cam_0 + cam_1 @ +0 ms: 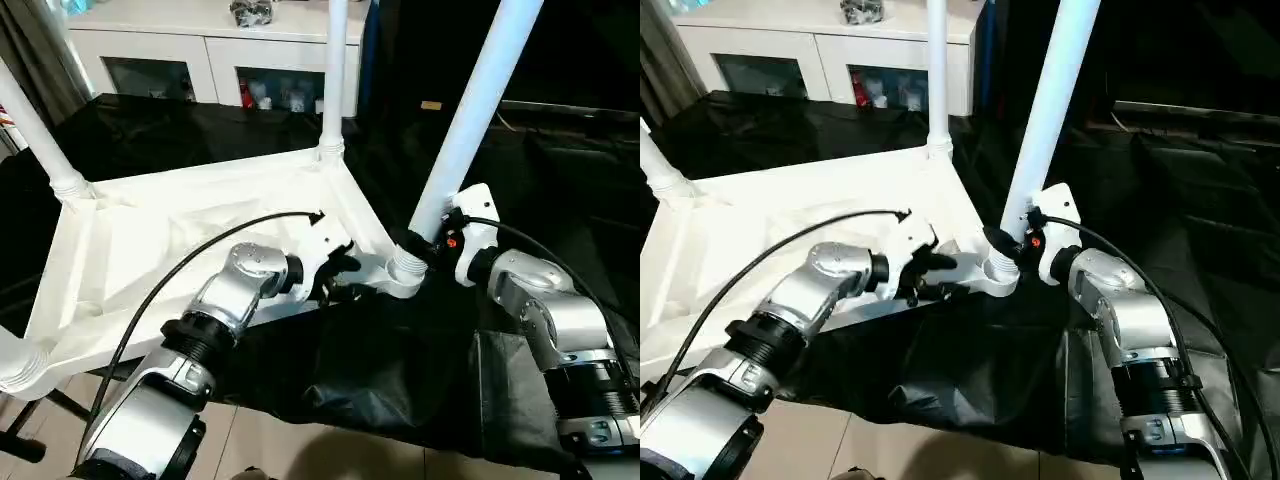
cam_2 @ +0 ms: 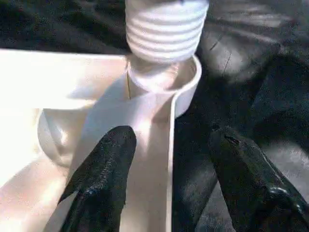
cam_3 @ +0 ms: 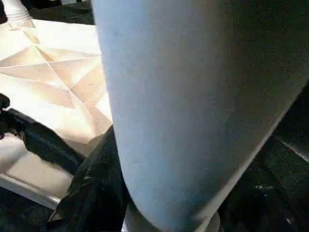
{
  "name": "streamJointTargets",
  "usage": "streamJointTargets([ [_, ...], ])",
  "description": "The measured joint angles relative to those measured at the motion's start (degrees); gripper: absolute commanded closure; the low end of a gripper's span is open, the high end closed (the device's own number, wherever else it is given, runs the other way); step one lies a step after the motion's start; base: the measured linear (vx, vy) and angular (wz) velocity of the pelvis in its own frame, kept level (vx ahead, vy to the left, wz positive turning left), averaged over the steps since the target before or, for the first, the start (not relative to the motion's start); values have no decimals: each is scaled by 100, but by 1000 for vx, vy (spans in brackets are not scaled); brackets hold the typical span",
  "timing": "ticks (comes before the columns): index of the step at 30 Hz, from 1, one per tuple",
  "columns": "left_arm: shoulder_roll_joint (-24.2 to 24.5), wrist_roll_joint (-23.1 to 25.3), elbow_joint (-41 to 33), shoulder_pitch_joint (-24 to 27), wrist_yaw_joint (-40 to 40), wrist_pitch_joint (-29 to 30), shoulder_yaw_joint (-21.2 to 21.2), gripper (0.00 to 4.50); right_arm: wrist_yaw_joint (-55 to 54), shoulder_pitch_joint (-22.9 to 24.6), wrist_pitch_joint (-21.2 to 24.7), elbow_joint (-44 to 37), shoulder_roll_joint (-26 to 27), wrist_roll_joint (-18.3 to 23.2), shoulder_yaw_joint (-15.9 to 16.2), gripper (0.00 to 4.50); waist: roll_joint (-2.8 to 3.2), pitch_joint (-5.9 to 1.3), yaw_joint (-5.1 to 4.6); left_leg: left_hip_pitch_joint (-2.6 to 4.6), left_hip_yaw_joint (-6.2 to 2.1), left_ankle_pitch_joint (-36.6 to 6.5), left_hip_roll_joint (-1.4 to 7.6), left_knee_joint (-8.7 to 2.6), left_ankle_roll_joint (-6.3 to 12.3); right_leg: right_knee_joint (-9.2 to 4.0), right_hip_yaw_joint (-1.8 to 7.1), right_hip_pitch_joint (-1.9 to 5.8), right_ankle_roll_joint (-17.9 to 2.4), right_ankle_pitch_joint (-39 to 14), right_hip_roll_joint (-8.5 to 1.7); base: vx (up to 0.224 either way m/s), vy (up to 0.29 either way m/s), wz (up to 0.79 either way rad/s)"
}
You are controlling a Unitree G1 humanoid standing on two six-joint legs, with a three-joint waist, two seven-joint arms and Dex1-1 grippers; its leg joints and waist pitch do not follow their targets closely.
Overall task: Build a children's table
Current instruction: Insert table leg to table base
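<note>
last leg going in, both grippers at the near corner

the children's table (image 1: 190,240) lies upside down on black cloth (image 1: 420,370), legs sticking up. right gripper (image 1: 432,240) is clamped round the leg (image 1: 470,110) low down, just above the corner socket (image 1: 405,272); leg leans a bit & its threaded end sits in the socket. left gripper (image 2: 169,179) has fingers (image 2: 104,179) spread, not gripping; table rim runs between them, socket just ahead of the tips. white cabinet (image 1: 200,50) stands behind.
</note>
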Motion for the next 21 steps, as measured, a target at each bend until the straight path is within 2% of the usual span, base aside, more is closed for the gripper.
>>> streamJointTargets([
  [2, 15, 54, 105, 2, 84, -136, -14, 198, 11, 0, -2, 0, 0, -4, 6, 257, 2, -1, -1, 0, 0, 0, 0, 0, 0, -1, 0, 0, 0, 0, 0, 0, 0, 0],
  [5, 37, 108, 247, 1, 107, -193, -10, 236, 53, 3, -2, 0, 0, -37, 11, 257, 6, 0, -7, 0, 0, 0, 0, 0, 0, -1, 0, 0, 0, 0, 0, 0, 0, 0],
  [10, 36, 107, 404, 0, -38, -184, -6, 281, 88, 3, -4, 0, 0, -45, 62, 257, 10, 0, -4, 1, 0, 0, 0, 0, 0, -1, 1, 0, 0, 0, 0, 0, 0, 0],
  [13, 38, 109, 423, -1, -85, -217, -6, 292, 100, 3, -4, 0, 0, -47, 83, 257, 13, -1, -2, 1, 0, 0, 0, 0, 0, -2, 1, 0, 0, 0, 0, 0, 0, 0],
  [16, 38, 113, 485, -20, -142, -260, -6, 331, 123, 4, -4, 0, 0, -51, 98, 257, 15, -1, -2, 1, 0, 0, 0, 0, 0, -1, 1, 0, 0, 0, 0, 0, 0, 0],
  [19, 38, 124, 619, -82, -215, -330, -6, 333, 187, 4, -4, 0, 0, -52, 110, 257, 17, -2, -6, 2, 0, 0, 0, 0, 0, -1, 1, 0, 0, 0, 0, 0, 0, 0],
  [20, 38, 131, 634, -84, -220, -354, -6, 364, 198, 3, -4, 0, -1, -52, 121, 257, 18, -3, -7, 2, 0, 0, 0, 0, 0, -1, 1, 0, 0, 0, 0, 0, 0, 0],
  [21, 37, 153, 641, -85, -230, -383, -7, 370, 213, 3, -4, 0, -1, -53, 136, 257, 19, -3, -8, 2, 0, 0, 0, -1, 0, -1, 1, 0, 0, 0, 0, 0, 0, 0],
])
